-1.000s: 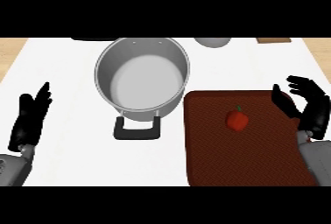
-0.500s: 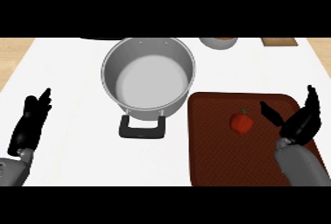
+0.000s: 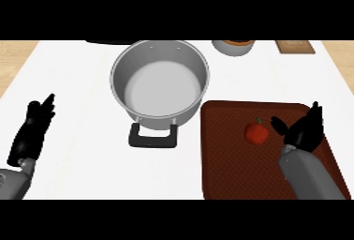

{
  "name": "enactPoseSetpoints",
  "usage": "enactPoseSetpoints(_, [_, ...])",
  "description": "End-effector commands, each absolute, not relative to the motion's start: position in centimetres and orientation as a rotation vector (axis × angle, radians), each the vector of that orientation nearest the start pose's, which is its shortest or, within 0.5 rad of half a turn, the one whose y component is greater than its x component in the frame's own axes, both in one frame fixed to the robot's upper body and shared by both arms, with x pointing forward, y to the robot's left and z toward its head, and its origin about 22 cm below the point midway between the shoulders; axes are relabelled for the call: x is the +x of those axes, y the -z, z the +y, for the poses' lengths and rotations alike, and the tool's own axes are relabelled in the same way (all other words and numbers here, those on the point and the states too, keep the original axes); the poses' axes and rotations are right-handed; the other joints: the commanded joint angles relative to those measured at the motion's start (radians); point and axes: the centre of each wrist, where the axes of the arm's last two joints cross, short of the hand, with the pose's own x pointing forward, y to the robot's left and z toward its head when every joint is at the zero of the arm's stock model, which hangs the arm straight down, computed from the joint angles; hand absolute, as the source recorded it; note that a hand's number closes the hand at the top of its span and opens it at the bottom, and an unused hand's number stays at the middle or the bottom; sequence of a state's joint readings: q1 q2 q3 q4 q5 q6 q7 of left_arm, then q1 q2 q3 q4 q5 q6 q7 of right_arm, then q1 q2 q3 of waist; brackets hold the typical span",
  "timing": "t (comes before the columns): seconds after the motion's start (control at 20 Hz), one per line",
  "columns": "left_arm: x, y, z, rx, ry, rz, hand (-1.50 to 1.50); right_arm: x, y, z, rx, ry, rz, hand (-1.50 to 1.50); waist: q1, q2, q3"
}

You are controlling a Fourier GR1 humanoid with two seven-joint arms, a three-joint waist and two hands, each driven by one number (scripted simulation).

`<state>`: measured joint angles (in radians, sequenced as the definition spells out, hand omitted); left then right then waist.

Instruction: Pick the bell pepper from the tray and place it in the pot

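The red bell pepper (image 3: 257,133) is lying on the dark red tray (image 3: 235,173), near its top middle. The right hand (image 3: 304,132) is hovering over the tray w/ fingers spread, just beside the pepper, not touching it. The grey pot (image 3: 160,84) is sitting to the left of the tray, its black handle (image 3: 153,137) pointing down. The left hand (image 3: 34,129) is resting open near the left edge, fingers up. White counter (image 3: 83,164) is lying open btw. that hand & the pot.
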<state>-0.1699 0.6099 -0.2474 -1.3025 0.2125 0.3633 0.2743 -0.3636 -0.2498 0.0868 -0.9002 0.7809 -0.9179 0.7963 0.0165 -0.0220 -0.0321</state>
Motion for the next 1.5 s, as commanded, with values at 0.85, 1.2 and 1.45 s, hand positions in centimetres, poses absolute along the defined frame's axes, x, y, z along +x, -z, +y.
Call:
enactPoseSetpoints(0.85, [26.1, -1.4, 33.6, 0.548, 0.079, -1.118, 0.0, 38.9, -3.6, -14.0, -1.134, -0.092, -0.34, -1.5, -0.054, -0.003, 0.028])
enactPoseSetpoints(1.2, [26.5, -3.1, 33.3, 0.539, 0.095, -1.151, 0.0, 38.8, -2.9, -14.6, -1.144, -0.083, -0.287, -1.5, -0.035, 0.003, 0.029])
enactPoseSetpoints(1.45, [25.7, -2.0, 34.5, 0.541, 0.085, -1.136, 0.0, 38.9, -4.3, -15.3, -1.162, -0.079, -0.293, -1.5, -0.031, 0.009, 0.029])
